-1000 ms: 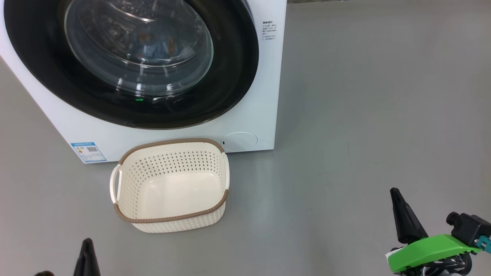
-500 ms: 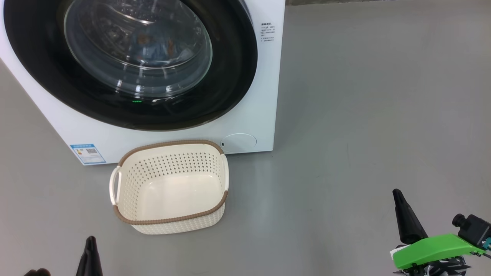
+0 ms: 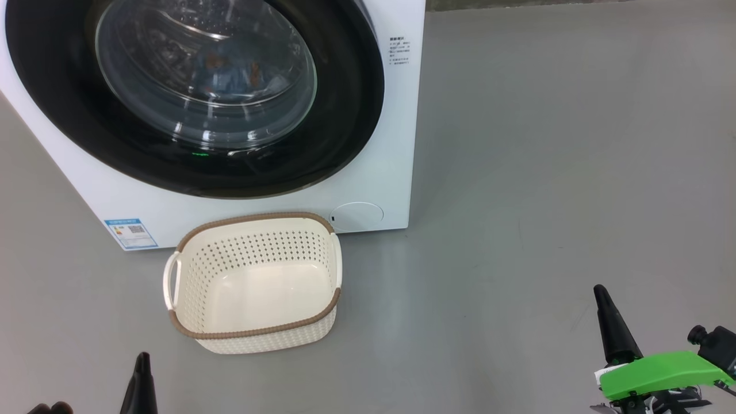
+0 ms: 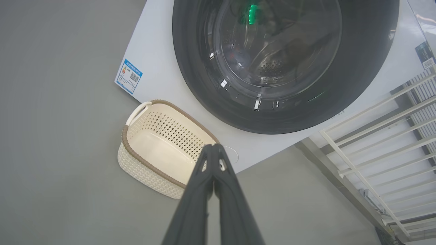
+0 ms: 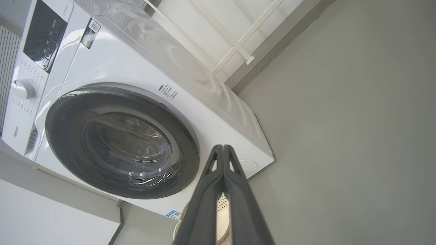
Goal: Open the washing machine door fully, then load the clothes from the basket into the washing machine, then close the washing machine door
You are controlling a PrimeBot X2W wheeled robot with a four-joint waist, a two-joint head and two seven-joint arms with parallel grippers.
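Head view
A: What gets cut off?
B: The washing machine (image 3: 397,172) runs off the top and left. Its washing machine door (image 3: 351,115) shows just the lower black rim and the glass, lying shut against the white front. Through the glass the clothes (image 3: 230,72) are a pale blue patch with orange spots, smeared by reflections.
A: And the basket?
B: The basket (image 3: 253,332) stands on the grey floor (image 3: 546,172) just in front of the machine, its bare cream bottom showing. The left gripper (image 3: 142,371) is one dark spike at the bottom edge. The right gripper (image 3: 605,302) is another at the lower right, above a green part (image 3: 661,371). Each pair of fingers is pressed into one point, holding nothing.

Left wrist view
A: Anything hidden?
B: The pressed-together fingers cover the basket's far corner and part of the round hatch (image 4: 232,157). The glass is dark, so I can't pick out the clothes. A blue label (image 4: 128,76) is too small to read, and a white railing (image 4: 325,134) runs off the right.

Right wrist view
A: And here?
B: Fingers together, covering most of the basket at the bottom edge. The door sits flush. The control panel (image 5: 42,34) is skewed and its print is unreadable.
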